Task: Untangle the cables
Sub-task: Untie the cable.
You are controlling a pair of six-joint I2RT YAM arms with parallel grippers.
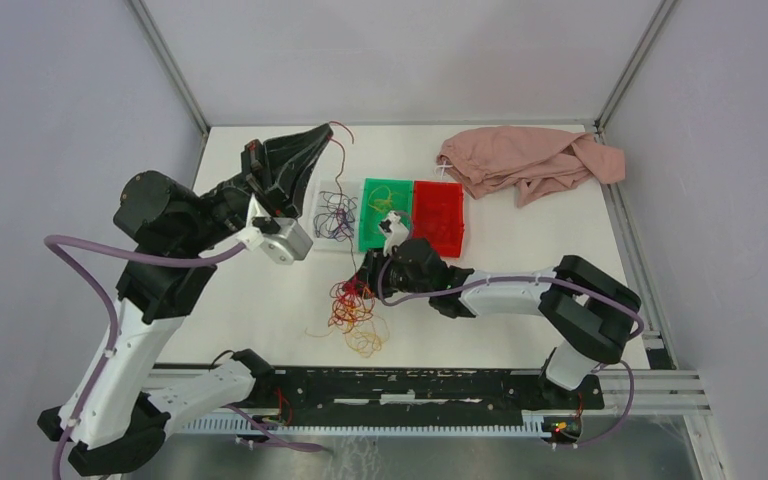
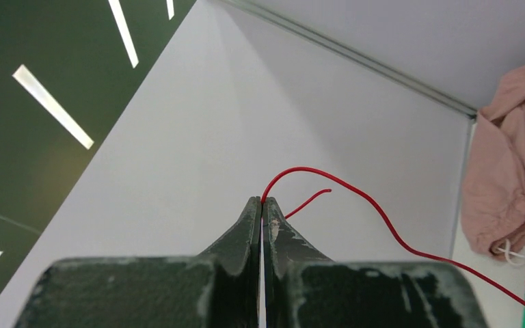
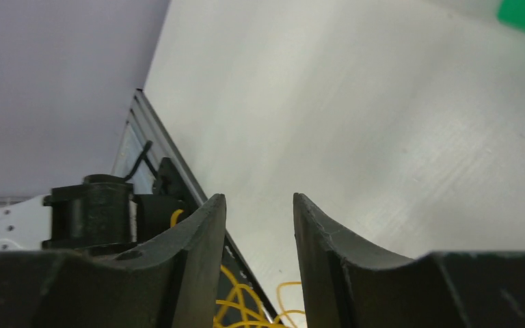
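Observation:
A tangle of red and yellow-orange cables (image 1: 355,312) lies on the table in front of the trays. My left gripper (image 1: 317,135) is raised at the back left and shut on a single red cable (image 1: 341,150), which hangs down toward the white tray. In the left wrist view the jaws (image 2: 263,200) pinch that red cable (image 2: 383,220) at the tips, and a short end sticks out. My right gripper (image 1: 365,272) is low over the top edge of the tangle. Its jaws (image 3: 260,201) are open and empty, with yellow strands (image 3: 246,307) below them.
A white tray (image 1: 312,205) holds dark purple strands (image 1: 335,215). A green tray (image 1: 372,240) holds a yellow strand beside a red tray (image 1: 440,215). A pink cloth (image 1: 525,160) lies at the back right and also shows in the left wrist view (image 2: 506,171). Enclosure walls stand around the table.

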